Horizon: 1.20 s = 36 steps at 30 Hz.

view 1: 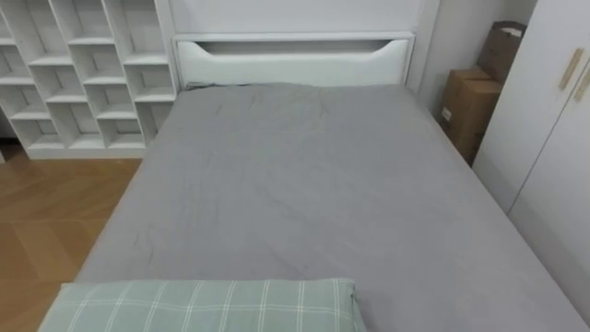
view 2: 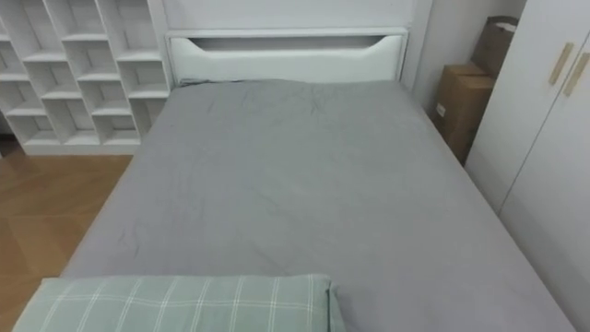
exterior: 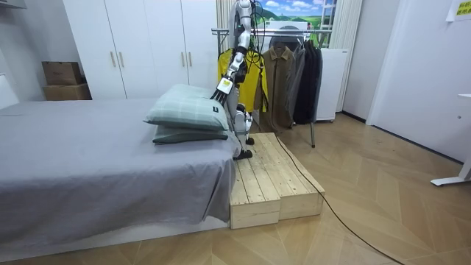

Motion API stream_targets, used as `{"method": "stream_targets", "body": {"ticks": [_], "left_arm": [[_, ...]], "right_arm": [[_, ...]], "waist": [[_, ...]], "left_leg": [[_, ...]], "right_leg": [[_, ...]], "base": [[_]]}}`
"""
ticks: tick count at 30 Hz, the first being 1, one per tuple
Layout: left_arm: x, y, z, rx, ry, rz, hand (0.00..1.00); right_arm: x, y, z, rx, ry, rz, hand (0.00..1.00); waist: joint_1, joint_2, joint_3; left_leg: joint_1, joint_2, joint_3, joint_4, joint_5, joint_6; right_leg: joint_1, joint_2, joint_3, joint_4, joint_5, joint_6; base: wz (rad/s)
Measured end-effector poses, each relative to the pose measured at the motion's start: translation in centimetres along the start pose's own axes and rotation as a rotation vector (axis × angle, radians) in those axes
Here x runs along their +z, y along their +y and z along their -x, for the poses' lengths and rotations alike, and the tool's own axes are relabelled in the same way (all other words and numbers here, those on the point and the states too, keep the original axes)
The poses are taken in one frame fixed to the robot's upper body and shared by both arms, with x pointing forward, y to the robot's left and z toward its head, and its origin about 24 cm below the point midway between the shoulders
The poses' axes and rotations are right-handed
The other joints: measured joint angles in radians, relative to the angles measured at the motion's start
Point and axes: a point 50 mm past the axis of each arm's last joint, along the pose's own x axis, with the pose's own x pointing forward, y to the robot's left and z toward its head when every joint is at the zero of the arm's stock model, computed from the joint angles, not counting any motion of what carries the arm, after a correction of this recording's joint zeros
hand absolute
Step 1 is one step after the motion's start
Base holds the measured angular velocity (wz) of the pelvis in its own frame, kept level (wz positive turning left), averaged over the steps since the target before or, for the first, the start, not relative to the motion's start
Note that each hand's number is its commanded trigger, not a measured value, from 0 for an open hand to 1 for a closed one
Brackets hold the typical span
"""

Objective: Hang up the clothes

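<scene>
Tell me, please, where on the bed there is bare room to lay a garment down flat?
The grey sheet is bare from the plaid pillow at the near end to the white end board, across its full width from the shelves side to the wardrobe side. Only the near end is crowded, with that pillow stacked on a darker pillow.

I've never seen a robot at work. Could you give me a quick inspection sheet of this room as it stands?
Surface: grey bed, bare except for two pillows at the robot's end.
Job's things: clothes hang on a rack behind the robot; none on the bed.
Clutter: boxes beside the wardrobe.
Hands: left hand hangs by the pillows; it is open.
Cables: a dark cable trails away from the robot.
Surroundings: white shelves; wooden platform under the robot.
</scene>
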Motion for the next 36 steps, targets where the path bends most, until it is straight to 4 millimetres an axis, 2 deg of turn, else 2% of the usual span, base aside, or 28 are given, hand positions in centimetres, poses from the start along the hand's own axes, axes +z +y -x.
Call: {"method": "stream_targets", "body": {"ticks": [4,7,10,16,29,36], "left_arm": [[-0.02,-0.05,0.01,-0.005,0.0,-0.011,0.0],[-0.05,0.02,0.0,-0.002,0.004,-0.013,0.0],[-0.08,0.04,0.01,-0.002,0.006,-0.013,0.0],[-0.22,0.08,0.0,0.0,0.018,-0.016,0.0],[-0.39,0.47,0.0,0.022,0.027,-0.021,0.0],[-0.38,0.4,0.01,0.02,0.027,-0.019,0.0]], "right_arm": [[0.02,0.01,0.0,-0.004,-0.002,0.0,0.0],[0.04,0.0,0.0,-0.005,-0.008,0.001,0.0],[-0.2,-0.08,0.01,-0.007,0.001,0.009,0.0],[-0.32,-0.1,0.01,-0.007,0.008,0.008,0.0],[-0.39,0.02,0.01,-0.003,0.01,0.005,0.0],[-0.35,0.01,0.0,-0.004,0.008,0.001,0.0]], "waist": [[-0.016,0.001,0.0032],[-0.019,0.001,0.003],[-0.021,0.0,0.0028],[-0.026,-0.002,0.0027],[-0.021,-0.01,0.0008],[-0.019,-0.007,0.0008]], "left_leg": [[0.0,-0.004,0.002,-0.001,-0.002,0.004],[0.0,-0.004,0.01,-0.005,-0.001,0.005],[0.004,-0.005,0.02,-0.018,0.004,0.008],[0.014,-0.006,0.03,-0.023,0.004,0.008],[0.02,-0.006,0.043,-0.023,0.005,0.009],[0.02,-0.006,0.044,-0.021,0.005,0.009]], "right_leg": [[-0.003,-0.003,0.006,0.0,0.002,0.004],[-0.015,-0.004,0.02,0.0,0.003,0.005],[-0.018,-0.003,0.055,0.001,0.003,0.004],[-0.016,-0.004,0.075,0.001,0.005,0.007],[-0.017,-0.005,0.087,0.002,0.005,0.007],[-0.017,-0.005,0.088,0.002,0.005,0.007]], "base": [[-0.02],[-0.09],[-0.09],[-0.03],[-0.02],[0.0]]}}
